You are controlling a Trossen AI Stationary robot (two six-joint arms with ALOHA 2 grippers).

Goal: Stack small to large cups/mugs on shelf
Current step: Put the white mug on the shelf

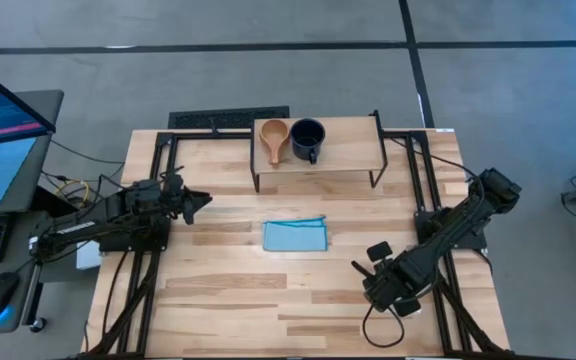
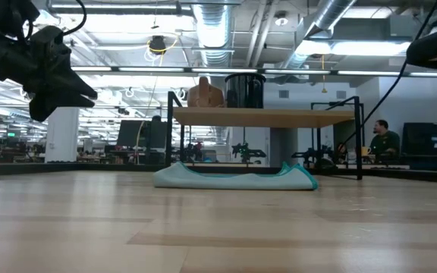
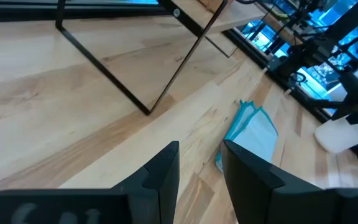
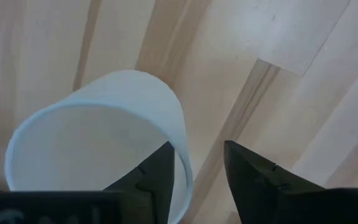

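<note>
The right gripper, at five o'clock on the table, straddles the white mug's rim, fingers parted, not yet clamped.

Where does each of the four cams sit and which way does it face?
High: overhead, straight down on the table, both arms in frame.
Low: table-top height, level across to the shelf; left gripper at upper left.
Left wrist: past its own open fingers toward the blue cloth.
Right wrist: down past its own fingers straddling the white mug rim.
Shared: high and low both show the cloth, wooden cup, navy mug.
</note>
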